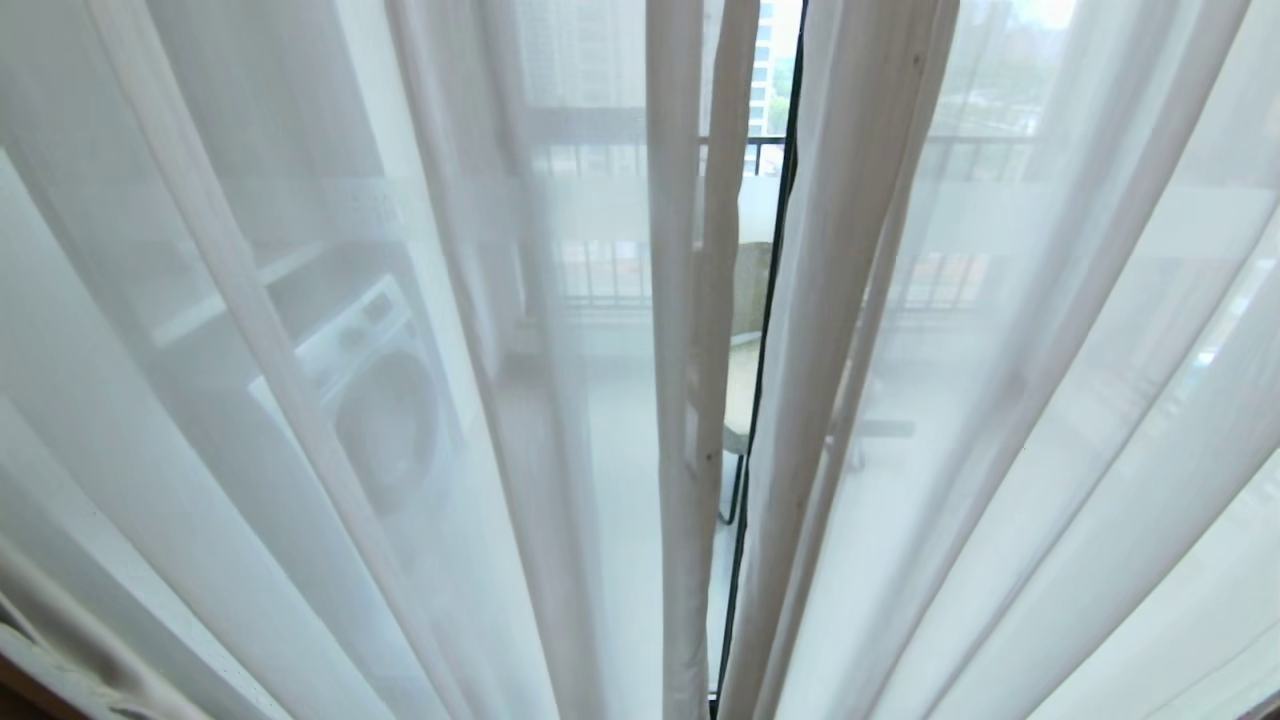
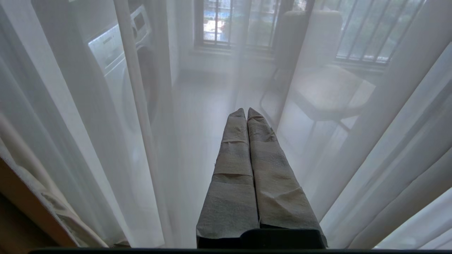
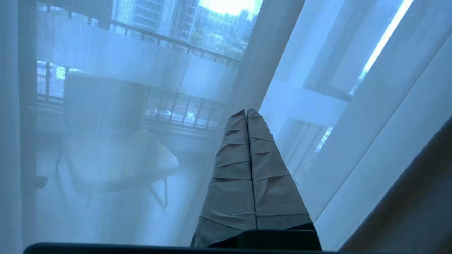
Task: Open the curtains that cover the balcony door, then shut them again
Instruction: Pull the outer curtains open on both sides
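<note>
White sheer curtains (image 1: 300,330) hang drawn across the whole head view, with only a narrow gap (image 1: 752,330) between their two hemmed edges. Through that gap shows the black frame (image 1: 768,300) of the balcony door. Its frosted band (image 1: 590,210) shows faintly through the fabric. Neither gripper is in the head view. My left gripper (image 2: 246,110) is shut, its wrapped fingers pointing at the sheer (image 2: 88,134) just ahead. My right gripper (image 3: 246,111) is shut too, close to a sheer fold (image 3: 261,63). I see no fabric between its fingers.
Behind the glass on the balcony stand a white washing machine (image 1: 370,390) at the left and a chair (image 1: 745,330) in the middle. A barred railing (image 1: 600,150) runs beyond them. A dark brownish edge (image 3: 416,201) borders the sheers in the right wrist view.
</note>
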### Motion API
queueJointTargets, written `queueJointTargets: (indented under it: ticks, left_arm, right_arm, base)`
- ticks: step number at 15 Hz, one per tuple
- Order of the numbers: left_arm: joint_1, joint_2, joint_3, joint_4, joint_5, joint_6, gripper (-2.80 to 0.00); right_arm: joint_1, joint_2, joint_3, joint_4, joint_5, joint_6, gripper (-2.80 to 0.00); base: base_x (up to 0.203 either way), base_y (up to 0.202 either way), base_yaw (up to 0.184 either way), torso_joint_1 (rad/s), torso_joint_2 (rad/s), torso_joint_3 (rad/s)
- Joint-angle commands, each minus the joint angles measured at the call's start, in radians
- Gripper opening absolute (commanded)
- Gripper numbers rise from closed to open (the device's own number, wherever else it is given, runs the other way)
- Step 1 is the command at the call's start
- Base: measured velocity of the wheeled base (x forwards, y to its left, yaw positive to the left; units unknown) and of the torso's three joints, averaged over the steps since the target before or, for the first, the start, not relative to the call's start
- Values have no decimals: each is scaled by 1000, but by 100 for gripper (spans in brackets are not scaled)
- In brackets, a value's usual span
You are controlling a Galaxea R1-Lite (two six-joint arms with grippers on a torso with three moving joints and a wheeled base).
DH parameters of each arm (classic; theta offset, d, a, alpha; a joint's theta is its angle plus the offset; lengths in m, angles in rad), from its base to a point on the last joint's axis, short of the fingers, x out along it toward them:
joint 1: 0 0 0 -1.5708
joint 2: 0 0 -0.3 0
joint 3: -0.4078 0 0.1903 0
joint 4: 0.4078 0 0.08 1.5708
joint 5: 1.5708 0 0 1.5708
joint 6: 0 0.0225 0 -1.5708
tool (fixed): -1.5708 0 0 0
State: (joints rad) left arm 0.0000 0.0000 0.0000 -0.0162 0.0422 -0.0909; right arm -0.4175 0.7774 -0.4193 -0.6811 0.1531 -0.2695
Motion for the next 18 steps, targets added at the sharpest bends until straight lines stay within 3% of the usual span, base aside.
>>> queueJointTargets:
  ticks: [1,9,14,18]
  left_arm:
    - [0,2,0,-1,1,-1,-280]
    - [0,2,0,-1,1,-1,-280]
    - [0,0,0,-1,1,-1,-280]
    - [0,2,0,-1,1,-1,-280]
  right_arm:
    - [87,4,33,-2,-16,-2,-280]
    - [187,-4,245,-24,-21,-2,-280]
    - [250,-112,407,-2,-19,11,-280]
    - [316,-319,418,246,-19,30,-280]
  base:
    - [0,0,0,0,0,0]
    - [0,0,0,0,0,0]
    - [0,0,0,0,0,0]
    - [0,0,0,0,0,0]
